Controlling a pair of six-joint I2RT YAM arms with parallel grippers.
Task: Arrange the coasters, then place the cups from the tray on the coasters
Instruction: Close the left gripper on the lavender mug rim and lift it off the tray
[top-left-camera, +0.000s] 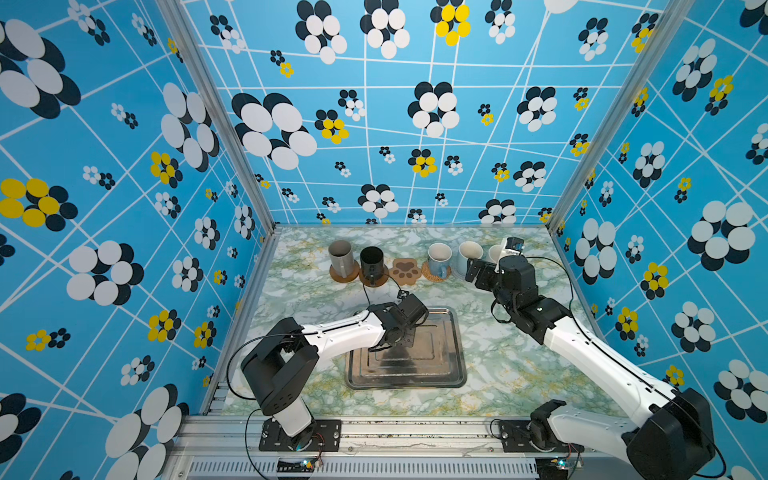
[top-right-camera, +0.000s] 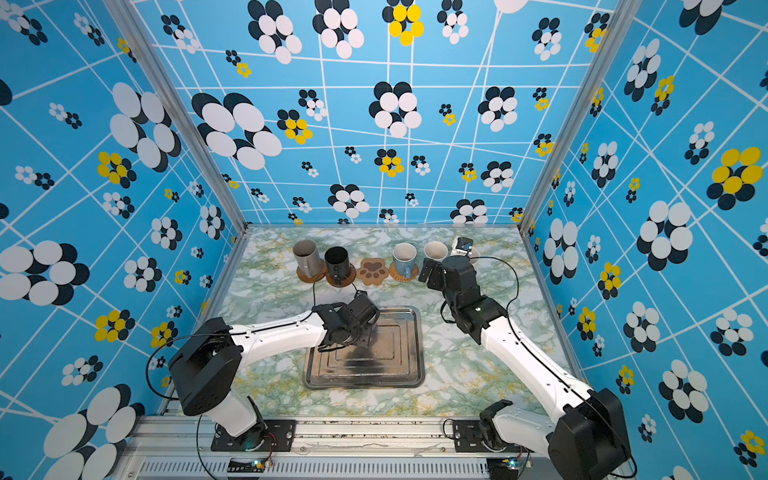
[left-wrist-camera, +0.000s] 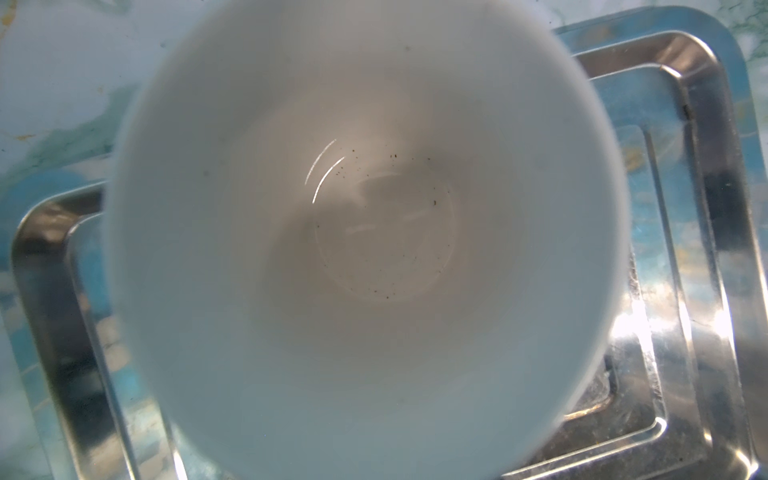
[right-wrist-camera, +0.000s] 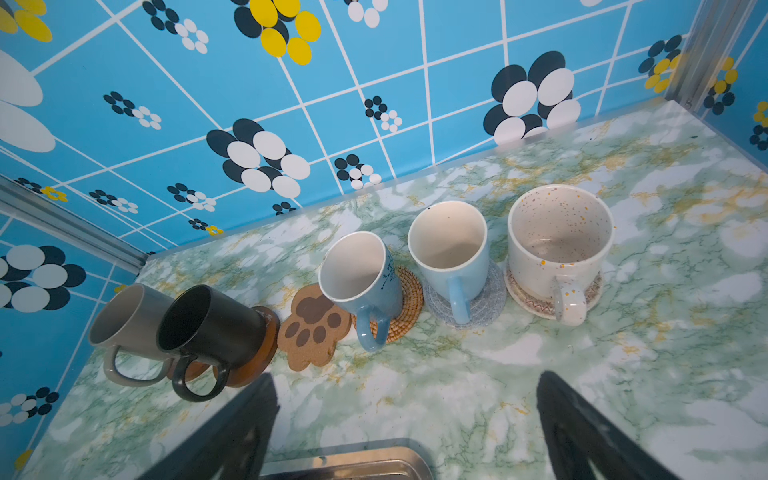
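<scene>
Five cups stand on mats in the row along the far edge. From left to right they are the grey cup (top-left-camera: 340, 257), the black cup (top-left-camera: 371, 261), the left blue cup (right-wrist-camera: 361, 270), the right blue cup (right-wrist-camera: 451, 245) and the speckled cream cup (right-wrist-camera: 559, 245). Each handle is turned toward the near side, which I judge keeps it within reach of an arm.

One mat, the paw mat (top-left-camera: 405, 271), lies bare between the black cup and the left blue cup. It is the only place open for the last cup (left-wrist-camera: 365, 249). That cup is near the middle of the tray (top-left-camera: 455, 370), hidden in both top views beneath my left gripper (top-left-camera: 401, 334).

The left wrist camera looks straight down into the cup's white inside, which suggests a grasp from above at the rim. Neither finger shows, so I cannot tell whether the jaws have closed on it.

My right gripper (right-wrist-camera: 405, 382) hangs wide and empty before the right end of the row. I judge this keeps it clear of the left arm's route to the paw mat.
</scene>
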